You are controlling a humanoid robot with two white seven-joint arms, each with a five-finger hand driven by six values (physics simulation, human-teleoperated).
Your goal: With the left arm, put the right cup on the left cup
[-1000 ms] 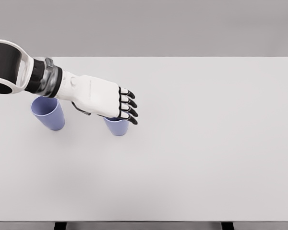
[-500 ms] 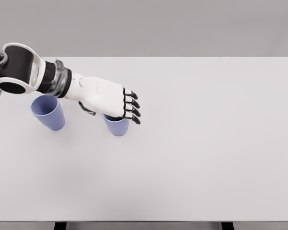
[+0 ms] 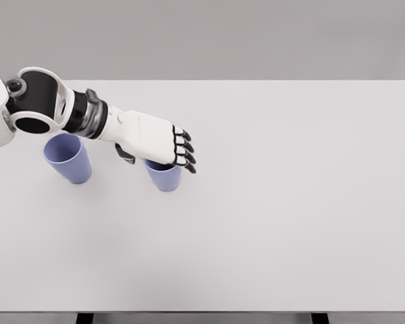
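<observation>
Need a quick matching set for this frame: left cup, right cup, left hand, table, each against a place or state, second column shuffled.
Column 1:
1. left cup
2. right cup
3. left hand
4. table

Column 2:
A. white, carries both cups
B. standing in the open near the table's left edge, below the forearm
C. over the right cup, fingers pointing right
D. mouth hidden under the hand

Pairs: 1-B, 2-D, 3-C, 4-A

The head view does not show whether the hand's fingers have closed on the right cup.
</observation>
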